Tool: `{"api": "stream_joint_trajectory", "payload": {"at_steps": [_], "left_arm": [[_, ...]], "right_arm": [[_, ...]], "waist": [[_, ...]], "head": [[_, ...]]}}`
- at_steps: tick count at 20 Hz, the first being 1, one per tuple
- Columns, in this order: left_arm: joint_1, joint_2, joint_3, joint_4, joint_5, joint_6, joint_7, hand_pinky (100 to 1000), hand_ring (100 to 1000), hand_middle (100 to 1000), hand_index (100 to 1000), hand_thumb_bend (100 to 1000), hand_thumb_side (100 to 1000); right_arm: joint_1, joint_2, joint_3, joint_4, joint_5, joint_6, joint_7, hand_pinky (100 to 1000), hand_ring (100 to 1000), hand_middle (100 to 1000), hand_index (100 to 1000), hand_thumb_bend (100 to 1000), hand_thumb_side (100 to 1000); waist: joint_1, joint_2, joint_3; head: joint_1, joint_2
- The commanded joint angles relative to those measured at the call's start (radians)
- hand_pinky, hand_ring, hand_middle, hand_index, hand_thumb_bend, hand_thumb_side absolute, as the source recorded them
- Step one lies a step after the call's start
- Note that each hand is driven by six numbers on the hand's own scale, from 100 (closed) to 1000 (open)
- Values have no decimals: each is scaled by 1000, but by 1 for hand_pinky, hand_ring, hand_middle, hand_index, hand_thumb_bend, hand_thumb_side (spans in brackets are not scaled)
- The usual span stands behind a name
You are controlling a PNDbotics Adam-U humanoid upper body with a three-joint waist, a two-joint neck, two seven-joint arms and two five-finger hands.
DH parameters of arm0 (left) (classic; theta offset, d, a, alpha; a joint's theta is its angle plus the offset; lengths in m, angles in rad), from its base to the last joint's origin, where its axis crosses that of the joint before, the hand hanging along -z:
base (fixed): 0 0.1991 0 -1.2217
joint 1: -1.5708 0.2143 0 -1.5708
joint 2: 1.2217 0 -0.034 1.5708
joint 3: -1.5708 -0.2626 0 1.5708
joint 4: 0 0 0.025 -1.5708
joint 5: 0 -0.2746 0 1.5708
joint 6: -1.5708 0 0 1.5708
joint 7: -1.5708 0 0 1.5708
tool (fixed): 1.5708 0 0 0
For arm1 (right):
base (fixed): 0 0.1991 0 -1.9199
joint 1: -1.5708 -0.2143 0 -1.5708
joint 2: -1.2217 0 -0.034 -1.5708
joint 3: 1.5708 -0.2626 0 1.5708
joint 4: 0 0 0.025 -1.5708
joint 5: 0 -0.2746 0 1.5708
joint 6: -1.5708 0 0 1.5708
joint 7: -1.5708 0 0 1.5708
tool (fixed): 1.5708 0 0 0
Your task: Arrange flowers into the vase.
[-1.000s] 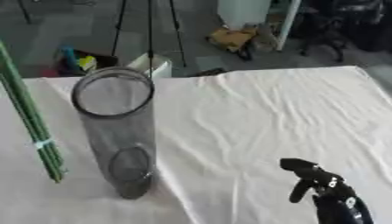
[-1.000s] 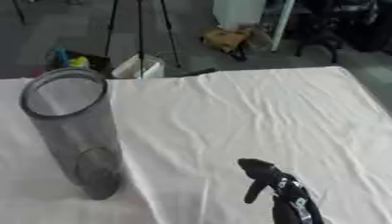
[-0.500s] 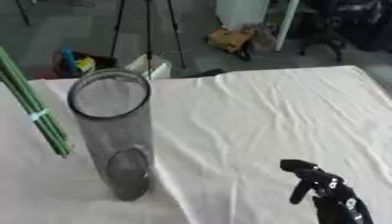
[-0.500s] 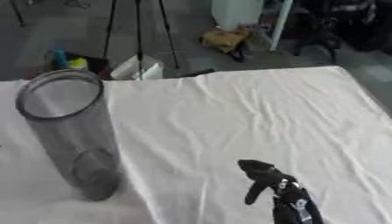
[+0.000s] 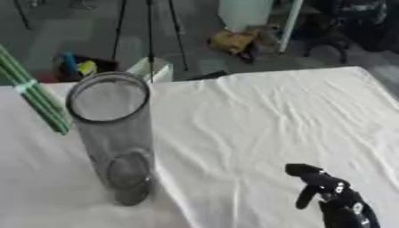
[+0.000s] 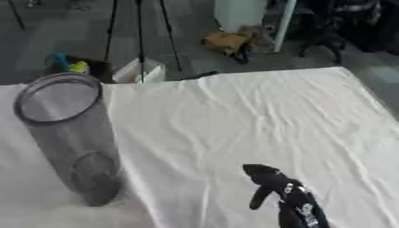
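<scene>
A: What does the left eye view give us?
B: A tall clear vase (image 5: 111, 133) stands upright on the bench (image 5: 257, 120), left of centre, on a wrinkled white cloth. Just left of its rim a bundle of green flower stems (image 5: 33, 95) slants in from the upper left edge, with a pale band round it. What holds the stems is out of sight; the left hand shows nowhere.
A: And the right hand?
B: The right hand (image 5: 321, 187) is at the lower right, well apart from the vase, fingers relaxed and holding nothing.
A: The right eye view?
B: Same vase and hand, no stems. Beyond the bench, tripod legs (image 6: 140, 31) stand on the floor.
</scene>
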Motion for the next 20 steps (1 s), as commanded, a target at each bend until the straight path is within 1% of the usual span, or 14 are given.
{"api": "stream_joint_trajectory", "payload": {"at_steps": [1,4,5,6,7,9,15,18,20], "left_arm": [[-29,21,25,-14,-25,-48,16,100,100,100,133,211,708],[-33,16,22,-15,-51,-105,15,100,100,100,134,209,708],[-34,14,21,-15,-60,-125,12,100,100,100,135,238,649],[-35,12,18,-15,-68,-143,8,100,100,100,135,242,581],[-35,11,15,-15,-75,-157,3,100,100,100,135,313,582],[-35,11,10,-15,-90,-176,-5,100,100,100,135,372,569],[-30,9,-1,-15,-129,-203,-26,100,100,100,135,375,557],[-20,11,-11,-15,-169,-217,-50,100,100,100,134,365,558],[-12,13,-21,-13,-188,-215,-61,100,100,100,134,356,554]], "right_arm": [[-7,-14,4,-13,-10,-2,6,772,791,396,784,100,971],[-14,-13,6,-13,-10,0,11,772,791,395,784,100,971],[-16,-12,7,-13,-10,0,13,772,791,394,784,100,971],[-17,-11,7,-13,-10,0,14,773,791,393,784,100,941],[-19,-10,8,-13,-9,0,16,773,791,393,784,100,972],[-22,-7,9,-13,-7,1,19,773,791,391,784,100,973],[-34,-2,12,-13,1,6,26,774,792,387,784,100,976],[-38,3,12,-13,5,9,28,775,792,386,784,100,977],[-41,5,12,-13,8,11,29,775,792,384,784,100,978]], "waist": [[18,-32,-4],[19,-25,-8],[19,-23,-10],[20,-20,-12],[19,-18,-13],[19,-13,-15],[21,1,-17],[21,5,-19],[20,8,-19]], "head": [[3,-13],[8,-22],[9,-26],[9,-29],[9,-32],[11,-39],[14,-53],[14,-55],[13,-54]]}}
